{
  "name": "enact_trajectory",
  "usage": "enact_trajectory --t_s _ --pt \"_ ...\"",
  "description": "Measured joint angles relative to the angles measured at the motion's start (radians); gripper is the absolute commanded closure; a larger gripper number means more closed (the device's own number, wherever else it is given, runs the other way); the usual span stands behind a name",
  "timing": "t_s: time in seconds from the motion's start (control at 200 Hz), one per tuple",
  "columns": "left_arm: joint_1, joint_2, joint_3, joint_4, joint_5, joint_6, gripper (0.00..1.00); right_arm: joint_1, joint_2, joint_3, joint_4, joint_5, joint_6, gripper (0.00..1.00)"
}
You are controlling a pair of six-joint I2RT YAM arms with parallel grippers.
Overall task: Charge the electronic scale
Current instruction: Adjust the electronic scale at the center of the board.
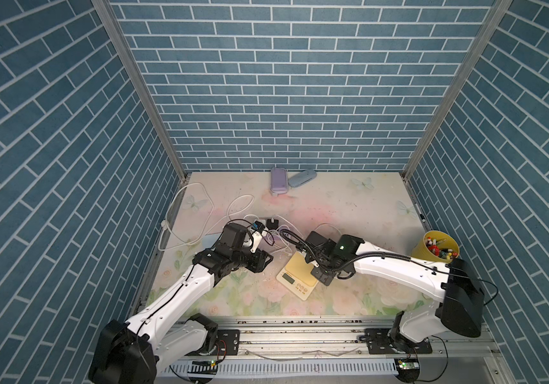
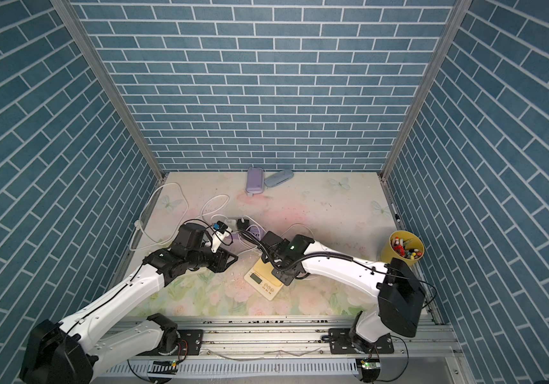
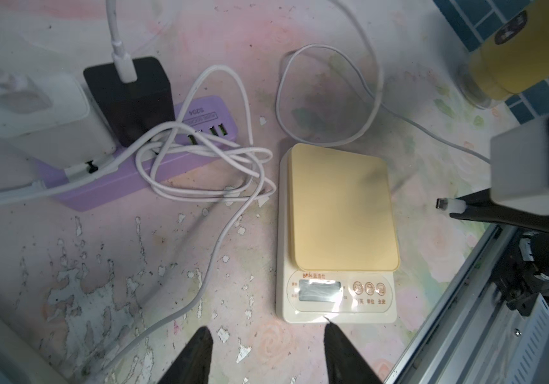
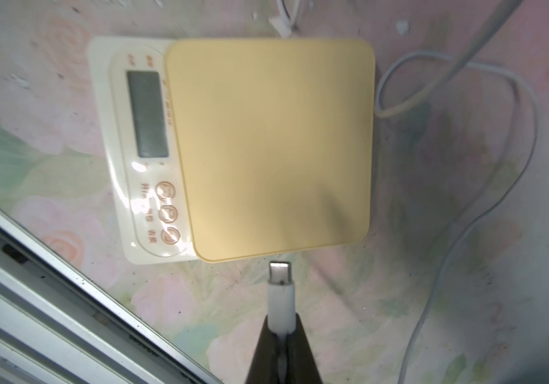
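your right gripper point(image 4: 281, 320) is clamped on the white usb-c plug point(image 4: 280, 282), its tip just short of the scale point(image 4: 266, 149), which lies flat on the table point(image 1: 332, 206) between the arms. your left gripper point(image 3: 266, 327) hangs half open, empty, near the scale's display end. no port shows: a misaligned push would likely skate the unbraced scale.

A cream plastic scale point(image 4: 266, 149) with square yellow platform is lying flat toward the counter's point(image 1: 349, 206) front edge; a white USB-C plug point(image 4: 280, 282) is pointing at its side, just apart.
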State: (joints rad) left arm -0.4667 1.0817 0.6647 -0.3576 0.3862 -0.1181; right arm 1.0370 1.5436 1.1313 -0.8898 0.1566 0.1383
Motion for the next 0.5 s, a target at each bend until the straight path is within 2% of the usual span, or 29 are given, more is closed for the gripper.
enact_trajectory --t_s 0.245,0.5 --pt "-0.011 0.159 -0.027 0.149 -0.008 -0.087 0.44 -0.026 0.08 -0.058 0.004 -0.066 0.095 1.0" --pt "-0.092 0.322 -0.042 0.292 -0.004 -0.137 0.45 -0.031 0.15 -0.074 0.051 -0.078 0.114 1.0"
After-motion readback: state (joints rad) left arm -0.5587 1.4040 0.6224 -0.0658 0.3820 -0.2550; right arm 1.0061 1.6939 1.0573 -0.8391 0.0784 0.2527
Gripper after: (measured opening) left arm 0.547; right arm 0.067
